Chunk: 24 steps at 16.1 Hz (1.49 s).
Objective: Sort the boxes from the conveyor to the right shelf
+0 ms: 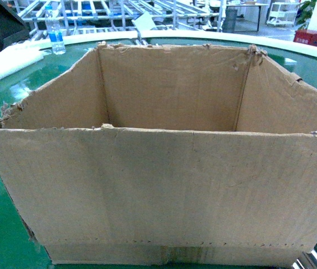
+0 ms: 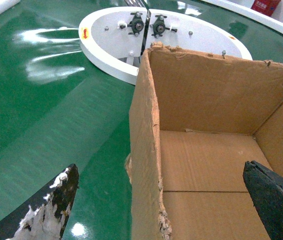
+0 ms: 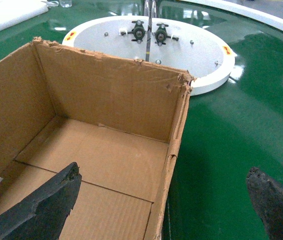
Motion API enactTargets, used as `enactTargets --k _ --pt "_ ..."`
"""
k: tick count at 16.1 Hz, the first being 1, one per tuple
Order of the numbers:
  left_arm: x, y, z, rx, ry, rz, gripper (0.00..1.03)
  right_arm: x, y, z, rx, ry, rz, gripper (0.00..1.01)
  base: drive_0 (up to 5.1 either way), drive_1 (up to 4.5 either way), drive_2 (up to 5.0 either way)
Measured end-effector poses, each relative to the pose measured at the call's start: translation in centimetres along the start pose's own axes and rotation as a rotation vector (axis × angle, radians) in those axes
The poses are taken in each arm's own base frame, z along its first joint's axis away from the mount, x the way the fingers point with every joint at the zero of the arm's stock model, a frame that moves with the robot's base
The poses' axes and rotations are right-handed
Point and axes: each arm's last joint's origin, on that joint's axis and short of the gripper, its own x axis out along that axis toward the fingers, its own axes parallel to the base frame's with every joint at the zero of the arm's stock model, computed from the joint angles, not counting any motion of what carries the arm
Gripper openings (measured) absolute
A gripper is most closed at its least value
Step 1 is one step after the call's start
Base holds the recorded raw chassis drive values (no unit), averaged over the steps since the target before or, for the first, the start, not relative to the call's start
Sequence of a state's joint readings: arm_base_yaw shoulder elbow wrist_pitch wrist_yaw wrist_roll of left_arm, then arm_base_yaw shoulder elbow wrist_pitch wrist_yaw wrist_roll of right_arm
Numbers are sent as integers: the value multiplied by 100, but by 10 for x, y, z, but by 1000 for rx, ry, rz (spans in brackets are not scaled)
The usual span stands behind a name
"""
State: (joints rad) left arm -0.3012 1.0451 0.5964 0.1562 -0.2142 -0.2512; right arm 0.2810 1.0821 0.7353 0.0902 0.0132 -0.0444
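The near wall of the carton (image 1: 158, 185) fills most of the head view, with a perforated line and a tape patch near its base. The carton is seen to be open-topped and empty, its upper edges ragged and torn. It stands on the green conveyor (image 1: 1, 224), close in front of the robot, with the white central hub (image 2: 106, 35) of the belt just beyond its far wall.

Each side wall is straddled from above. In the left wrist view the left gripper (image 2: 166, 200) is spread wide, one finger outside over the belt and the other inside over the carton floor, the left wall standing between them. The right gripper (image 3: 166, 205) is likewise spread across the right wall. Neither wall appears to be clamped yet.

The carton is judged to be light but bulky. Its corrugated walls are likely to flex, and the torn rims are likely to crumple or tear further if pinched at the very edge. A hold lower on both side walls, taken evenly, would be better.

Further out, a water bottle (image 1: 55, 33) and a white foam sheet (image 1: 7, 61) lie at the far left. Steel racks (image 1: 119, 14) are visible beyond the white rim.
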Motion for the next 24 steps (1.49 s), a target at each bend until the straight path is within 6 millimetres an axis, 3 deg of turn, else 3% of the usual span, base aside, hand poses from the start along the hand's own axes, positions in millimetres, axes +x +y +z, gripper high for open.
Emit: enactTargets --k 2,4,5,7,8,15,24 --pt "0 0 0 -4 0 0 98 0 0 0 0 3 0 98 0 0 0" --pt "1 -2 0 -4 21 2 98 -3 -1 -9 18 111 34 98 0 0 0" --pt "5 -7 4 7 46 13 98 4 -4 -8 18 152 38 98 0 0 0" --pt "17 -26 20 13 39 -46 98 25 -7 14 -14 138 60 98 0 0 0" --pt "19 -28 19 11 85 -50 98 29 -7 14 -16 178 65 98 0 0 0" --pt "19 -30 -3 -19 174 -33 98 32 -5 -32 -43 362 14 98 0 0 0" --pt "32 -31 -6 -15 176 -35 98 51 -15 -42 66 414 27 98 0 0 0"
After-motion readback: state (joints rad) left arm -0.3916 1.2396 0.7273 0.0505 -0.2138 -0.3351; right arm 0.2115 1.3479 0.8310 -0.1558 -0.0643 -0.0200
